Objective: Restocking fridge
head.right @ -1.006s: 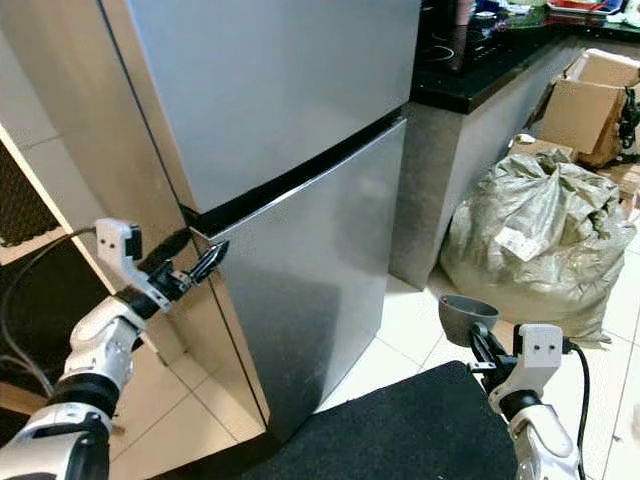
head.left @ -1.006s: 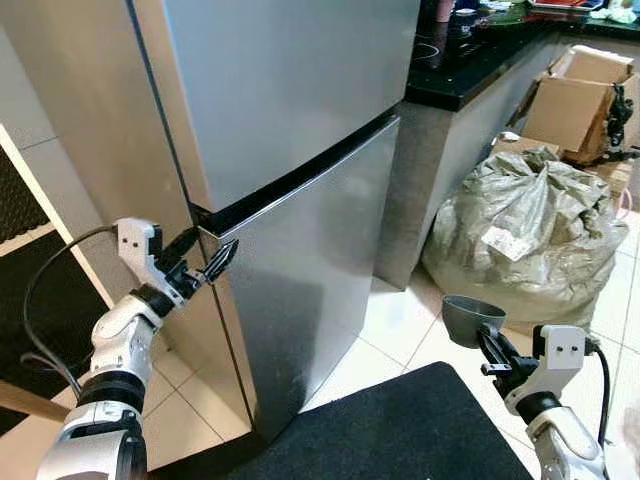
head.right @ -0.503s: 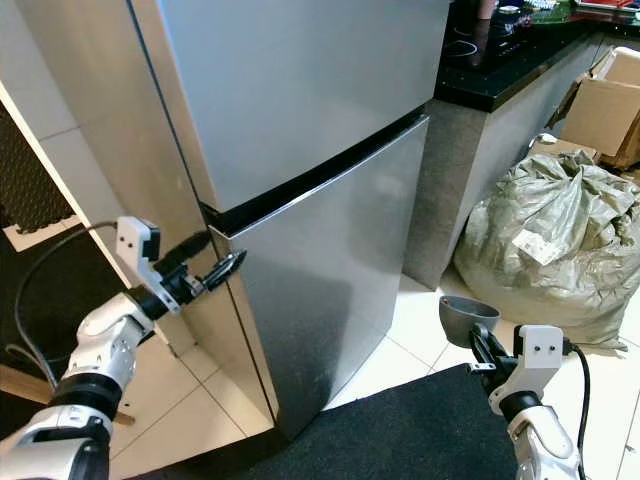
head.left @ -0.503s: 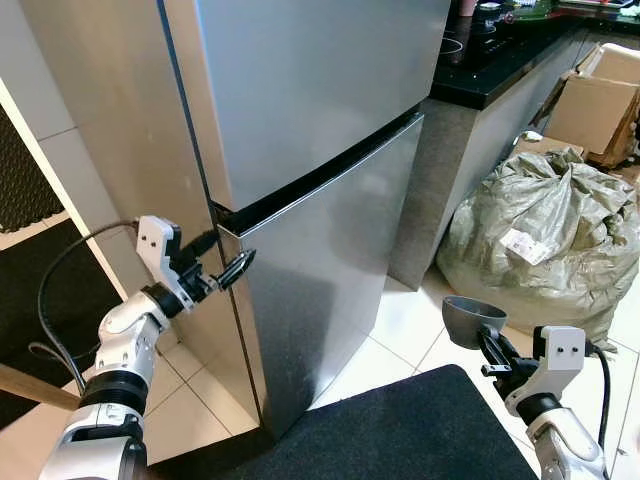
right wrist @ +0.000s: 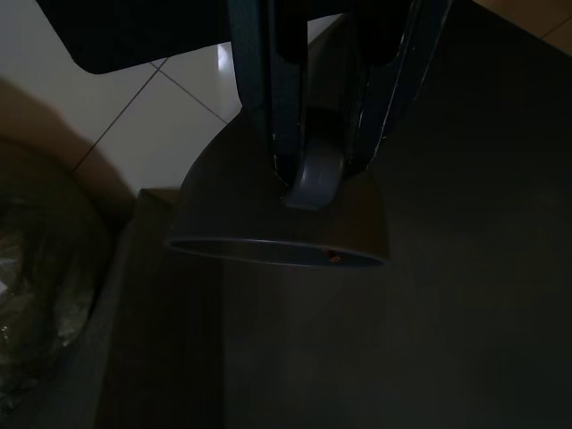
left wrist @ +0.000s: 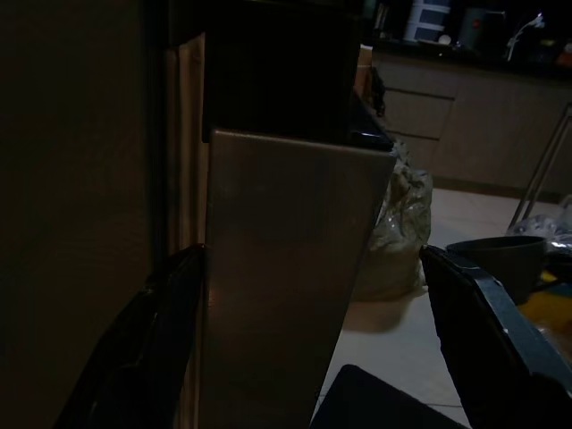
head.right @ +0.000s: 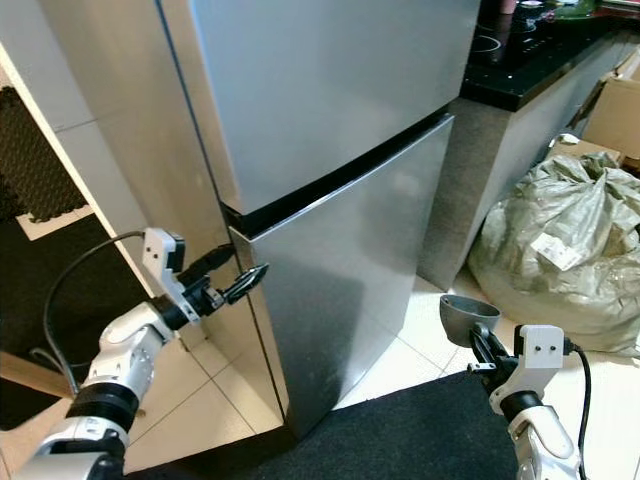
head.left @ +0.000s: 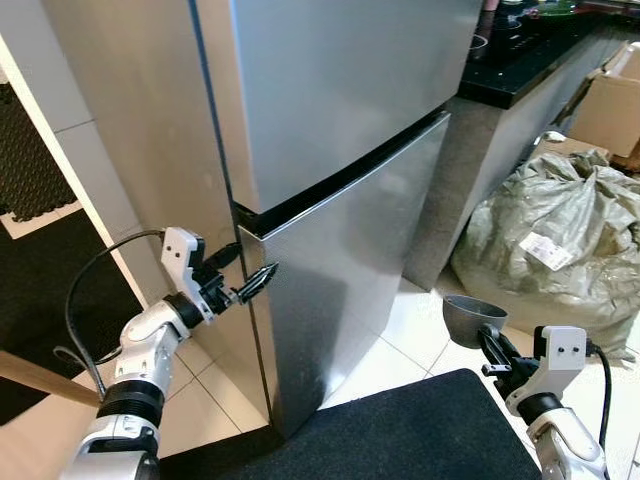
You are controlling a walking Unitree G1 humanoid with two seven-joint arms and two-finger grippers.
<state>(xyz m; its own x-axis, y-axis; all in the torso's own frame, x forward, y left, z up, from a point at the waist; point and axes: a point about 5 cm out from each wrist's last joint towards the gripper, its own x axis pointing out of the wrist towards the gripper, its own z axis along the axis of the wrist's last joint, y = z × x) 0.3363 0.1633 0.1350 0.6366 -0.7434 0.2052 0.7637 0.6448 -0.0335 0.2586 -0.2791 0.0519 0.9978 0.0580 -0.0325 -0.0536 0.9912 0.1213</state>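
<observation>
A tall silver fridge (head.left: 340, 150) stands before me with both doors closed, a dark seam (head.left: 350, 170) between the upper and lower door. My left gripper (head.left: 245, 277) is open at the left edge of the lower door (head.left: 360, 270), one finger on each side of that corner, as the left wrist view shows the door edge (left wrist: 286, 286) between the fingers (left wrist: 165, 340). My right gripper (head.left: 492, 351) at the lower right is shut on a dark grey bowl (head.left: 472, 319), seen close in the right wrist view as the bowl (right wrist: 281, 223).
A black mat (head.left: 400, 430) lies on the tiled floor at the fridge's foot. A stuffed grey-green sack (head.left: 540, 240) sits to the right, below a black counter (head.left: 530, 55), with a cardboard box (head.left: 612, 105) behind. A black mat (head.left: 60, 280) lies on the left.
The camera has shifted, so the fridge sits further right in the picture. My left gripper has stayed at the lower door's left edge. The right gripper keeps the bowl.
</observation>
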